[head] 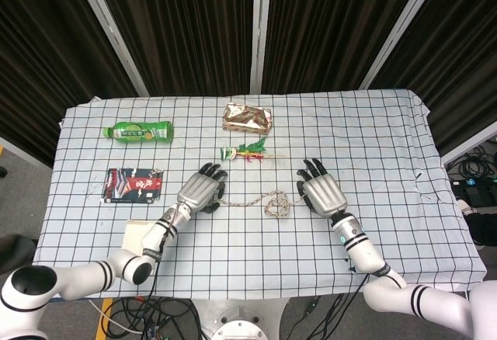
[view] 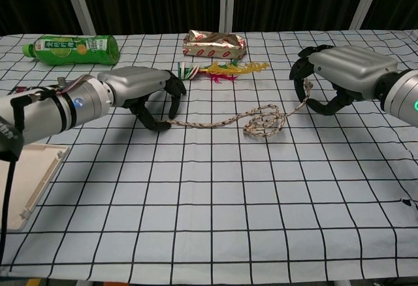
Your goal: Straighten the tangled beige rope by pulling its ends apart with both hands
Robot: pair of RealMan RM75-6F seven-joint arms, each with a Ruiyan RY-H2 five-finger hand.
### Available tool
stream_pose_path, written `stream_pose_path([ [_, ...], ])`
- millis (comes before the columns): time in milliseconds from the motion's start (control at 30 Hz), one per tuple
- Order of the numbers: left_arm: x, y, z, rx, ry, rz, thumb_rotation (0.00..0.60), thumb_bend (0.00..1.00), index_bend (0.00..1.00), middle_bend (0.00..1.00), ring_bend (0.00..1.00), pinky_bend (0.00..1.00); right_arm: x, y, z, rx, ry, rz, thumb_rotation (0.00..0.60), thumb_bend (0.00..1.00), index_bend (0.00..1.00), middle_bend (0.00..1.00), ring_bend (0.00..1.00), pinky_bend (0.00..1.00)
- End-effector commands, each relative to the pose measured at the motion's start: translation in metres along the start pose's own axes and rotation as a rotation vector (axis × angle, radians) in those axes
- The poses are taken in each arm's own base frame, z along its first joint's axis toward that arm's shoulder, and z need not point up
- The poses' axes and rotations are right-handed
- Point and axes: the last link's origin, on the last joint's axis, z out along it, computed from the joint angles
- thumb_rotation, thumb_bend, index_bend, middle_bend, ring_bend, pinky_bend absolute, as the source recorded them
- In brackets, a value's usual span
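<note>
- The rope (view: 225, 121) lies on the desk (view: 215, 221), with its tangled knot (view: 264, 121) between the two hands, nearer the right one.
- The left hand (view: 147, 90) pinches the rope's left end against the cloth, fingers curled down on it; that gives it an anchor to pull from.
- The right hand (view: 330, 77) holds the right end, which rises from the knot into its curled fingers. Lifting that end probably keeps the strand free to slide.
- From the knot, the left strand runs nearly straight; the knot itself is not yet undone.
- Beyond the knot sit a foil packet (head: 248, 118) and a green bottle (head: 140, 131), both closed; their contents are hidden.
</note>
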Motion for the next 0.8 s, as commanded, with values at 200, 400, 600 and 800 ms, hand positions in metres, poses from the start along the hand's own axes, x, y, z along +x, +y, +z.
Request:
stream_pose_path([
  [200,-0.0014,0.0024,0.0014,-0.006,-0.013,0.005,0.600,0.30,0.53,0.14,0.00,0.00,-0.0005,0.0008,0.0006,-0.004,-0.002,0.002,0.600,0.67,0.71,0.22,0.00,0.00],
  [400,-0.0021,0.0037,0.0024,-0.009,-0.016,0.003,0.600,0.31,0.55,0.14,0.00,0.00,-0.0018,0.0010,0.0010,-0.006,-0.005,-0.001,0.600,0.67,0.71,0.22,0.00,0.00],
  [600,-0.0023,0.0033,0.0023,-0.009,-0.017,0.007,0.600,0.34,0.57,0.14,0.00,0.00,-0.0017,0.0013,0.0012,-0.007,-0.004,0.000,0.600,0.67,0.71,0.22,0.00,0.00],
  [800,0.0008,0.0000,-0.0013,-0.002,0.008,-0.012,0.600,0.35,0.59,0.14,0.00,0.00,0.0014,0.0051,-0.0012,-0.016,0.005,0.006,0.600,0.67,0.71,0.22,0.00,0.00],
])
